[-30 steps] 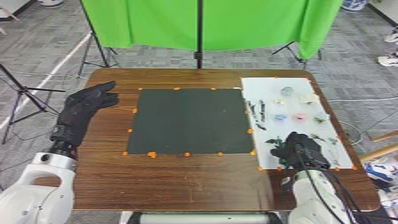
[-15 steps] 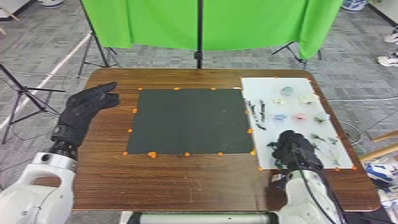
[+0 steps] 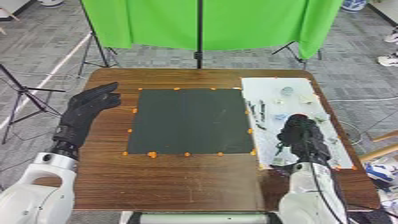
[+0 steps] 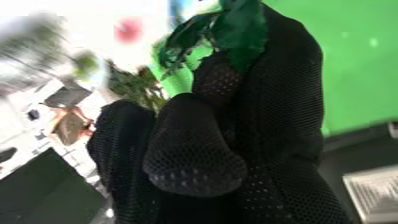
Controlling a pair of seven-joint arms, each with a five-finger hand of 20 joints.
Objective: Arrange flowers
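Brown table (image 3: 195,185): white sheet (image 3: 258,90), flowers (image 3: 287,91) on it. Right wrist view: green leaves (image 4: 241,30) pinched in right hand (image 3: 305,135), over the sheet; lower ends hidden; pink flower (image 4: 129,30) blurred. Left hand (image 3: 84,110): open, beside dark mat (image 3: 191,120).

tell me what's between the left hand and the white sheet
A strip of brown table, then the dark mat, as the head view shows.
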